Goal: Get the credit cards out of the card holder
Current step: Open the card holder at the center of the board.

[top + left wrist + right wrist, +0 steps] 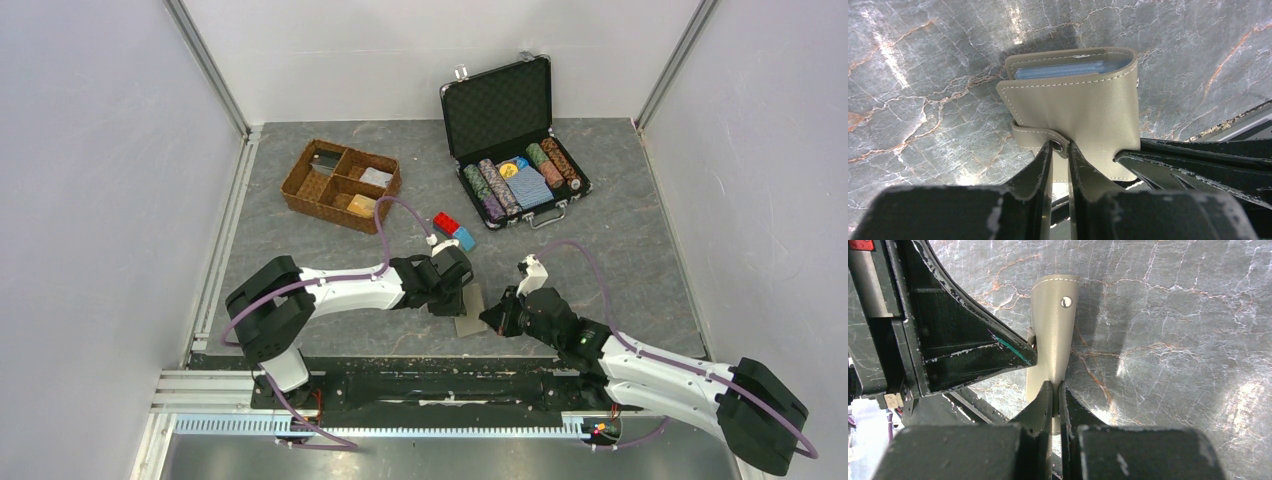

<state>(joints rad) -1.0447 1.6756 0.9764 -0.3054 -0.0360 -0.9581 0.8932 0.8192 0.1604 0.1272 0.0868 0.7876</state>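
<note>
The grey-tan card holder (pixel 470 312) is held between both grippers near the table's front edge. In the left wrist view the card holder (pixel 1083 105) faces me, and light blue credit cards (pixel 1063 71) show edge-on inside its top fold. My left gripper (pixel 1060 147) is shut on the end of its side tab, at the snap. In the right wrist view my right gripper (pixel 1055 390) is shut on a flap of the card holder (pixel 1053 340) that carries a metal snap. From above, the left gripper (pixel 455 292) and right gripper (pixel 497 315) meet over it.
A brown wicker tray (pixel 340 185) with small items stands at the back left. An open black chip case (pixel 515 150) stands at the back right. Red and blue blocks (pixel 453 230) lie just beyond the left gripper. The table's front edge (pixel 400 352) is close in front of the card holder.
</note>
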